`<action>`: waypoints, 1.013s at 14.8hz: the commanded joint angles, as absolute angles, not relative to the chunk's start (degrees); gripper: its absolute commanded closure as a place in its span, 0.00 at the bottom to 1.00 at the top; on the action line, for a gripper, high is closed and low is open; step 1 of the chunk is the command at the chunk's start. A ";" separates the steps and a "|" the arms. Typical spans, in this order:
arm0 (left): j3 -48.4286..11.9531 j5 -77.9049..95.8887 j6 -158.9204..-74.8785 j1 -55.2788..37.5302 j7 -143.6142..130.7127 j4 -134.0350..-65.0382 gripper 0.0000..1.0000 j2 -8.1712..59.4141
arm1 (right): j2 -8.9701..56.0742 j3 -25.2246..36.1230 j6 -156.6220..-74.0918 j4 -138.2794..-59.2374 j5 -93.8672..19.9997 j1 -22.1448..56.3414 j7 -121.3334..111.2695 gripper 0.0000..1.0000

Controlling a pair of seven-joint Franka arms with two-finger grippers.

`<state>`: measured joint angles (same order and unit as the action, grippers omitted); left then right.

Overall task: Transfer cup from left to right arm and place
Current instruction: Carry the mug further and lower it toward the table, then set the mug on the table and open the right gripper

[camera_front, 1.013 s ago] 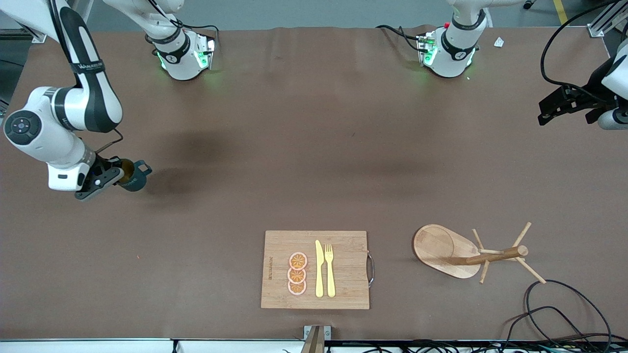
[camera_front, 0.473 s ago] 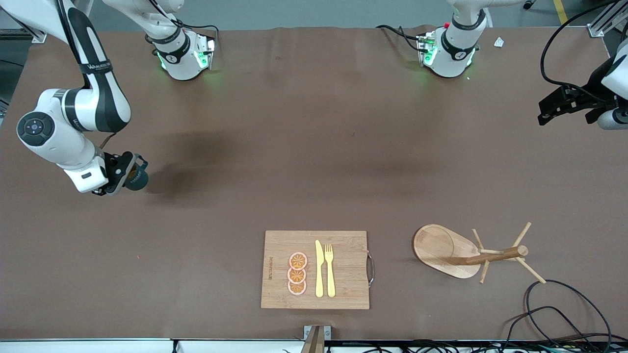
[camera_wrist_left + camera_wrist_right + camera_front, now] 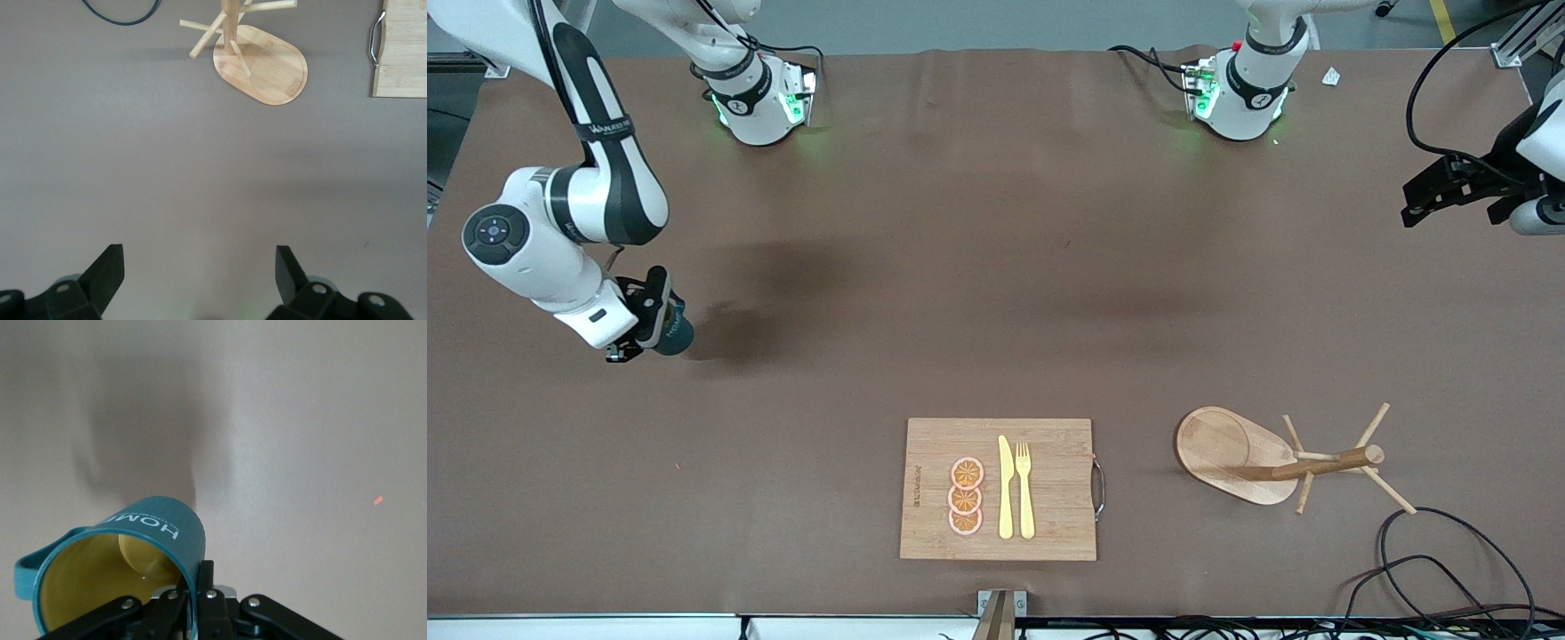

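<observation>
Front view: most of the teal mug (image 3: 673, 331) is hidden from you by the right gripper (image 3: 643, 318); only its rounded body shows past the fingers, over the table (image 3: 996, 293) at the right arm's end. The right arm comes from its base, elbows down and points its wrist toward the table's middle. The left gripper (image 3: 1414, 206) hangs at the frame edge over the left arm's end, its arm cut off; that arm waits. A cutting board (image 3: 1049, 489) carrying three orange slices (image 3: 966, 496), a knife (image 3: 1005, 487) and a fork (image 3: 1024, 489) lies nearest the camera, with the wooden peg rack (image 3: 1280, 458) beside it.

Left wrist view: you see the two fingertips (image 3: 107, 270) spread wide with nothing between them, above bare table. The rack's upper pegs and the board are cut off.

Right wrist view: the fingers (image 3: 207, 587) pinch the mug's rim wall, one inside, one outside. The mug tilts, its mustard interior facing the camera, handle (image 3: 33, 560) to the side, "HOME" lettered on the wall. Whether it touches the table you cannot tell.
</observation>
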<state>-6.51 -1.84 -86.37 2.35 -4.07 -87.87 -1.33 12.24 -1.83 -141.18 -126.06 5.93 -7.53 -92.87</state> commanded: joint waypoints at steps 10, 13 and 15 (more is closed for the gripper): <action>-6.86 -1.67 -86.48 2.64 -2.90 -89.03 0.00 -2.29 | 17.31 -1.93 -142.82 -124.54 -0.17 -7.47 -99.93 0.43; -6.86 -1.67 -86.57 2.72 -2.90 -88.86 0.00 -2.29 | 17.31 -2.02 -142.12 -123.14 -0.18 -6.33 -102.83 0.00; -6.86 -1.67 -86.48 2.72 -2.90 -88.86 0.00 -2.37 | 17.23 -2.02 -139.76 -122.17 -0.18 -6.24 -102.83 0.00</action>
<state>-6.67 -1.84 -86.37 2.33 -4.07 -88.35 -1.33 17.11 -1.91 -141.82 -123.51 1.14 -6.61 -100.80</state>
